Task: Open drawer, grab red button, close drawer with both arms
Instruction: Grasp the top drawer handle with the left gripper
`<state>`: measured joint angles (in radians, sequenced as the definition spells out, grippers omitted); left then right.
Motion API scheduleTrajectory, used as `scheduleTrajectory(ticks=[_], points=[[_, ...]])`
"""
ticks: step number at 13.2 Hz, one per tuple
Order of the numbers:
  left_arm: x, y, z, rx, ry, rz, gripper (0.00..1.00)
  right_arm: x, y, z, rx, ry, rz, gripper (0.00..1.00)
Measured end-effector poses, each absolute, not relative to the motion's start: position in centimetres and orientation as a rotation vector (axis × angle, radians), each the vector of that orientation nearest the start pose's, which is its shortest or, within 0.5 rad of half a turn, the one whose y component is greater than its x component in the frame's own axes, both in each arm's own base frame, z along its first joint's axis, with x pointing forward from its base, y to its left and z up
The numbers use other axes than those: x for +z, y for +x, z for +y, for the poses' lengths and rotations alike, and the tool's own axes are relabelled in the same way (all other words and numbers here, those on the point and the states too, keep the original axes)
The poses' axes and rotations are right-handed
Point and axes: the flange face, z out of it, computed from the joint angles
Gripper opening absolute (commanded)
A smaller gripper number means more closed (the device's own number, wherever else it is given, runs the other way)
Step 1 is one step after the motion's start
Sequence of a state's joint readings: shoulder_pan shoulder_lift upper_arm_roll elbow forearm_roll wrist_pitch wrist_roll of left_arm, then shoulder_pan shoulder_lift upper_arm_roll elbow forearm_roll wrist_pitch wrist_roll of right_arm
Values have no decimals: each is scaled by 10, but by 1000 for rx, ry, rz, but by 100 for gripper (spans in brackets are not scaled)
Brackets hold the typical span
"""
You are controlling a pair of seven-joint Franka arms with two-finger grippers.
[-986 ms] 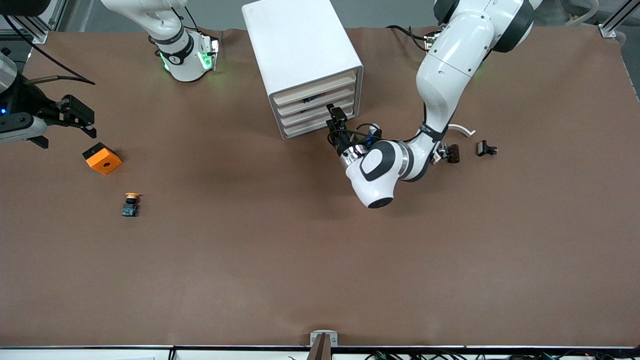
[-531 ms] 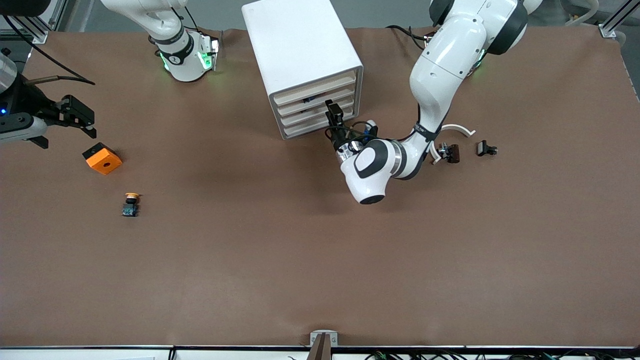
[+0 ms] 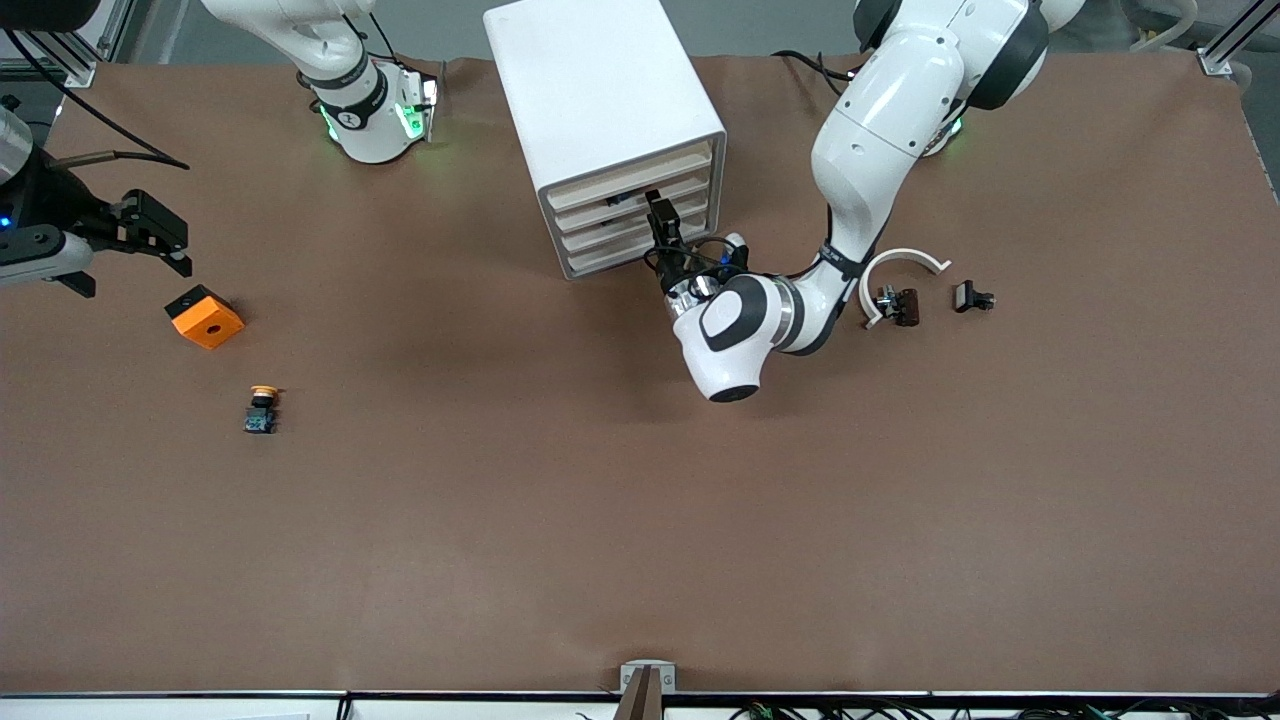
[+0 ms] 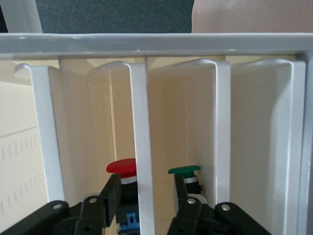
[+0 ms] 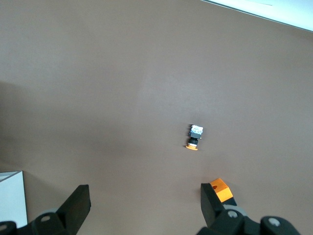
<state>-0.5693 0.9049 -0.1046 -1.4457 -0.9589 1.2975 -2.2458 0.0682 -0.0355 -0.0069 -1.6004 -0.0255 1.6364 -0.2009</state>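
Observation:
The white cabinet (image 3: 600, 110) stands mid-table with four beige-edged drawers (image 3: 632, 215), all pushed in. My left gripper (image 3: 662, 222) is at the drawer fronts. In the left wrist view the left gripper (image 4: 145, 190) is open, with its fingers (image 4: 111, 193) on either side of one drawer's front lip (image 4: 141, 132). The red-capped button (image 4: 121, 167) shows inside the cabinet beside that lip, partly hidden by it. My right gripper (image 3: 150, 235) is open and empty over the right arm's end of the table; it also shows in the right wrist view (image 5: 145, 201).
A green-capped switch (image 4: 186, 172) sits in the neighbouring drawer. An orange block (image 3: 204, 316) and a yellow-orange capped switch (image 3: 262, 408) lie below the right gripper. A white curved part (image 3: 900, 268) and two small black parts (image 3: 972, 297) lie toward the left arm's end.
My left arm has shifted toward the cabinet and brought its gripper up to the drawer fronts. The right arm has not moved.

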Motion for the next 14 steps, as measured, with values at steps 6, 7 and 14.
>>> scheduleTrajectory(ticks=[6, 7, 14], points=[[171, 427, -463, 1359, -1140, -1540, 42, 635, 553, 40, -111, -3139, -440, 100], [171, 426, -464, 1363, -1138, -1538, 42, 636, 554, 40, -114, -3139, -440, 100], [166, 419, -470, 1362, -1125, -1522, 0, 633, 556, 52, -110, -3133, -471, 100]])
